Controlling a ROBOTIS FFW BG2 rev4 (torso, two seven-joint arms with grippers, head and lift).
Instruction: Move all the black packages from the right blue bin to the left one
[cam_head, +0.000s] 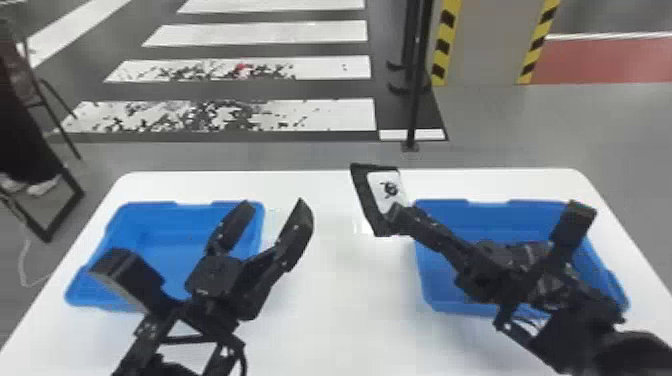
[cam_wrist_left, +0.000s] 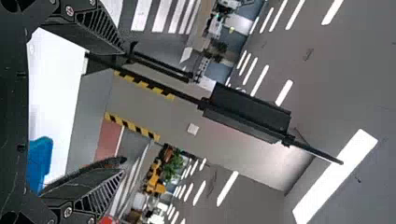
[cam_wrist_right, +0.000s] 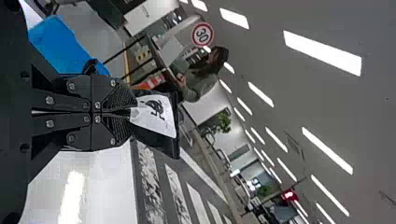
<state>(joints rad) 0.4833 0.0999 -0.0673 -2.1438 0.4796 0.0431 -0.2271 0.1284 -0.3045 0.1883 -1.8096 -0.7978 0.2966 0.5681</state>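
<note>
The right tool pinches a package; the left bin lies well leftward, nearer the spread left tool.

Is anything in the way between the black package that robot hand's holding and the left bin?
Yes, seemingly: in the head view, the open left gripper stands between the package, in the right gripper, and the left bin.
</note>
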